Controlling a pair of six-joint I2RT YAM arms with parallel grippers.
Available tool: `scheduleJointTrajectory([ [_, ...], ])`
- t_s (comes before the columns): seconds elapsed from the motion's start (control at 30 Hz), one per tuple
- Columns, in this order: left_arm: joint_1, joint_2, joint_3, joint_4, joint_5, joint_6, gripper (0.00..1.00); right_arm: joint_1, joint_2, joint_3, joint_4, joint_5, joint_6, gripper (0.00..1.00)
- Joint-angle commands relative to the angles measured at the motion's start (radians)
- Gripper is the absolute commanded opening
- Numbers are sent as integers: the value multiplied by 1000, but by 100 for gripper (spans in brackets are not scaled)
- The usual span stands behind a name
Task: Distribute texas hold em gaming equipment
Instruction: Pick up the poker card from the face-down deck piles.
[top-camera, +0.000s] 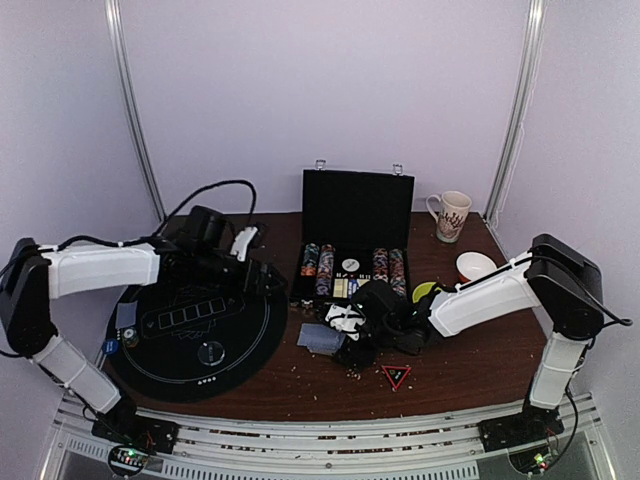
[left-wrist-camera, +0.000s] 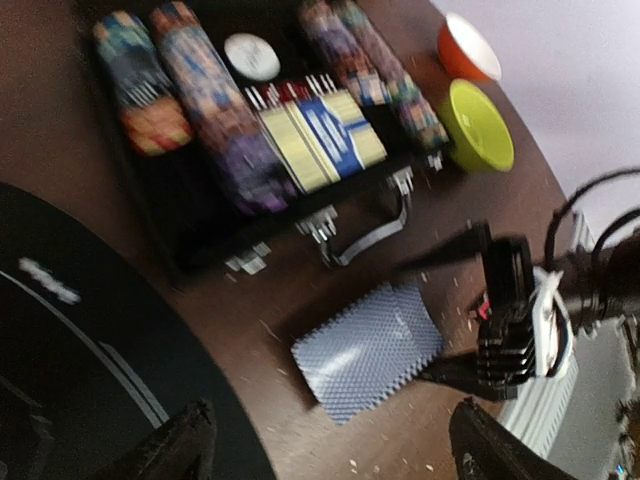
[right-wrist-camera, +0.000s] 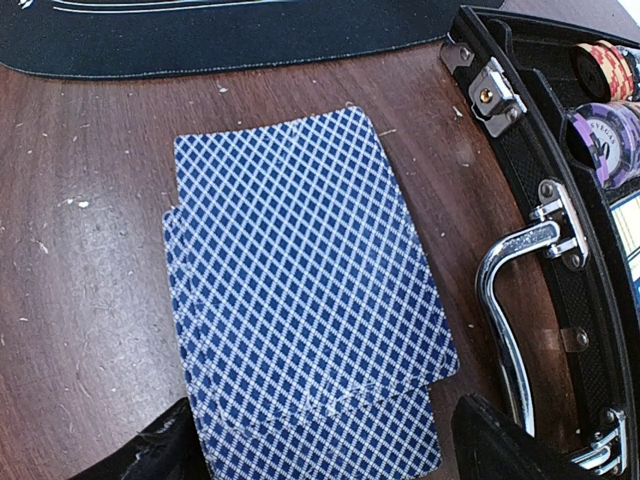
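A small stack of blue-backed playing cards (right-wrist-camera: 300, 290) lies fanned on the wooden table, between the black round mat (top-camera: 195, 335) and the open black case (top-camera: 355, 215). It also shows in the top view (top-camera: 318, 338) and the left wrist view (left-wrist-camera: 368, 348). My right gripper (right-wrist-camera: 325, 455) is open, one finger on each side of the cards' near end; whether it touches them I cannot tell. My left gripper (left-wrist-camera: 335, 450) is open and empty, hovering above the mat's edge and looking at the cards. Rows of poker chips (left-wrist-camera: 210, 95) fill the case. A clear disc (top-camera: 211, 352) lies on the mat.
The case's metal handle (right-wrist-camera: 510, 300) is just behind the cards. A yellow-green bowl (left-wrist-camera: 478, 125), an orange bowl (left-wrist-camera: 468, 47) and a patterned mug (top-camera: 450, 215) stand at the right and back. A red triangle (top-camera: 396, 376) lies near the front. Crumbs dot the table.
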Motion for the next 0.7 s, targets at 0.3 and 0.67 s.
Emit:
scheduleJointTrajectory([
  [0.3,-117,333,70,-49,152,-61,87,-3,2,-37,-83,18,-14,88],
  [0.67,-118,452,123,67,192,-124,42,-3,-5,-43,-88,20,-13,87],
])
